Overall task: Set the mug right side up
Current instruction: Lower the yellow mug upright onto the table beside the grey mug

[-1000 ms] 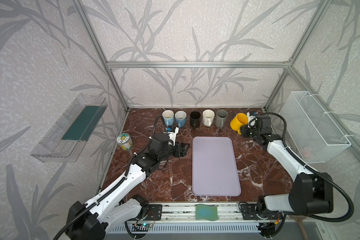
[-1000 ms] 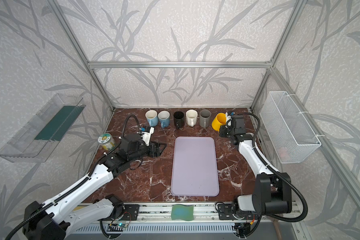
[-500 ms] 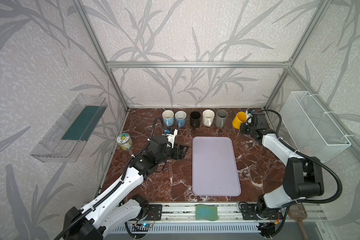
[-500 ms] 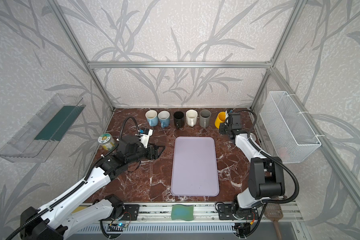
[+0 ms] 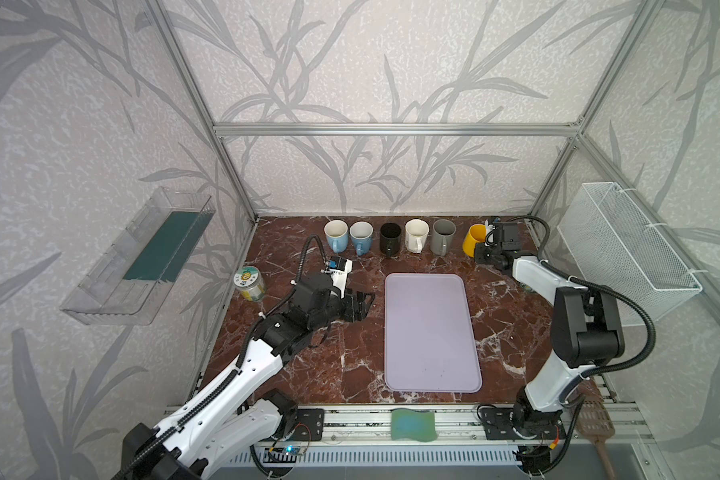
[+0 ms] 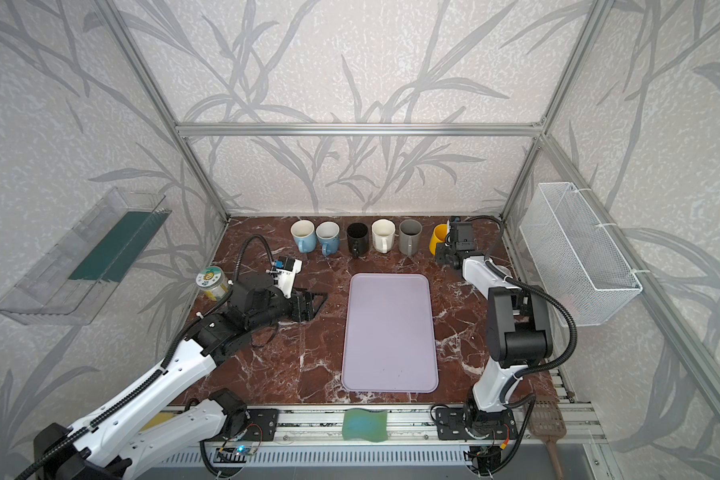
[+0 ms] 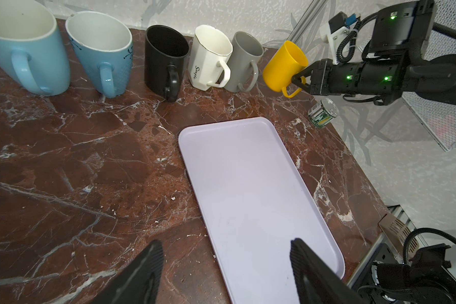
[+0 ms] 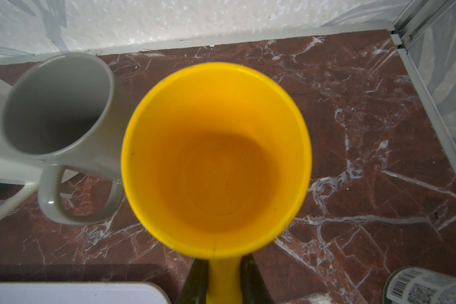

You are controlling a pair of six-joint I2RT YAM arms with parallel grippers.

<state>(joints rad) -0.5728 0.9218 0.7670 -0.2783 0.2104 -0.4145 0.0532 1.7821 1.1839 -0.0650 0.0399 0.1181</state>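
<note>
The yellow mug (image 5: 472, 244) (image 6: 438, 242) hangs at the right end of the row of mugs by the back wall. It is tilted with its mouth upward; the right wrist view looks straight into the yellow mug (image 8: 216, 158). My right gripper (image 5: 484, 252) (image 6: 444, 254) (image 8: 223, 276) is shut on its handle, one finger on each side. In the left wrist view the yellow mug (image 7: 284, 65) leans away from the grey mug (image 7: 244, 60). My left gripper (image 5: 364, 303) (image 6: 319, 302) (image 7: 225, 252) stands open and holds nothing, well above the table by the left edge of the lilac tray (image 7: 248, 171).
Two blue mugs (image 5: 335, 237) (image 5: 360, 239), a black mug (image 5: 390, 239), a white mug (image 5: 416, 236) and the grey mug (image 5: 443, 237) stand upright in the row. A jar (image 5: 250, 283) sits at the left. A small can (image 7: 323, 113) lies by the right arm. A wire basket (image 5: 624, 249) hangs on the right wall.
My right gripper has carried the yellow mug back toward the wall and turned its mouth upward. The left arm has drawn back slightly from the mug row, still open.
</note>
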